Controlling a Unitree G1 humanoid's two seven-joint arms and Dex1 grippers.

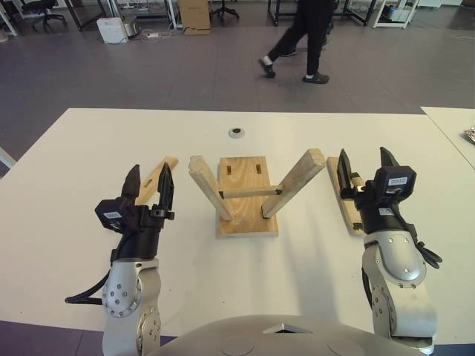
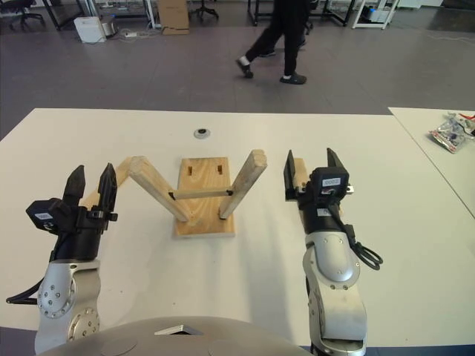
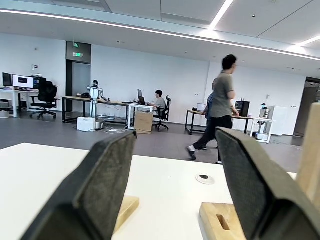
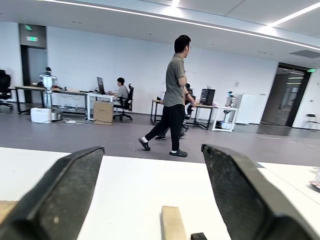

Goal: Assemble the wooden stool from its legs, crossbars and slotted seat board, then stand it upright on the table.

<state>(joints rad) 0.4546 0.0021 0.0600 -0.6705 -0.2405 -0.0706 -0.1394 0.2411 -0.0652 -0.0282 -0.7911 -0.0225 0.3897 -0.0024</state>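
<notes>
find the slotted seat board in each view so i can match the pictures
Left eye view: slotted seat board lies flat mid-picture, under the leg frame.
Right eye view: same board, left of centre.
Left wrist view: its slotted corner at the lower edge, past the left gripper.
Right wrist view: cannot tell; the wood at the lower corner may be it.
Shared landmark: round port just beyond the board.

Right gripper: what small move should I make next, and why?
Probably lower the right gripper and close it on the loose wooden piece under it. The gripper hangs open over that piece, which lies flat on the table beside the seat board. The board carries only two legs joined by a crossbar, and two slots at its far end look empty.
</notes>
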